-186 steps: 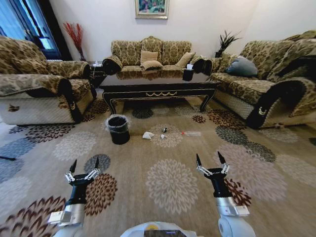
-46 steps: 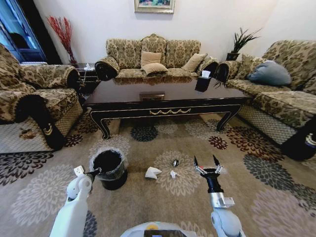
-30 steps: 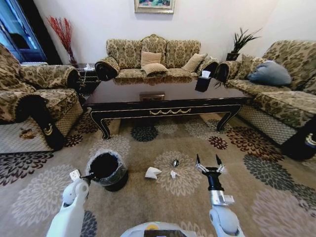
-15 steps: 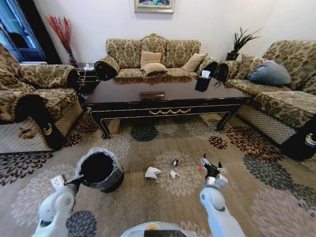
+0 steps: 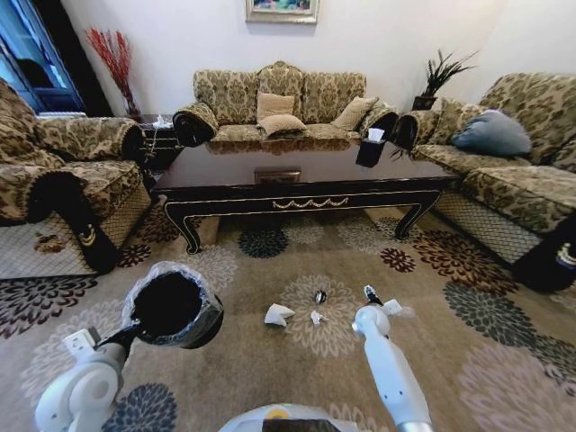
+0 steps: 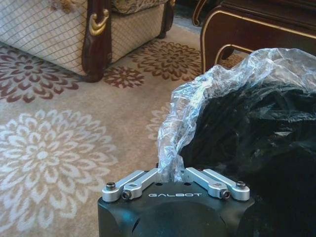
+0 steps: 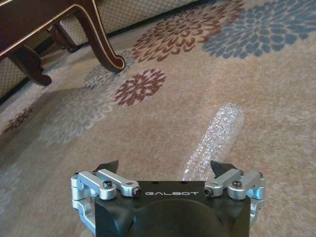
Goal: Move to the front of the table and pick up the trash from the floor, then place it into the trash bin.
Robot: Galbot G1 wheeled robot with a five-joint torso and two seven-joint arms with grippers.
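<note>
The left tool (image 6: 174,183) pinches the trash bin (image 5: 171,308) by its liner, lifted off the floor (image 5: 270,378). The right tool (image 7: 168,170), spread wide, hovers over a crinkled clear wrapper (image 7: 213,138). The liner could slip, dropping the bin.

Right gripper (image 7: 165,170): fingers spread wide, tips dark, poised low over the patterned carpet (image 7: 276,98).
Clear crinkled plastic tube (image 7: 213,140): lying on the carpet just beyond the gripper, nearer its one fingertip.
Dark wooden table leg (image 7: 101,37): curved, gold-edged, well beyond the gripper.
</note>
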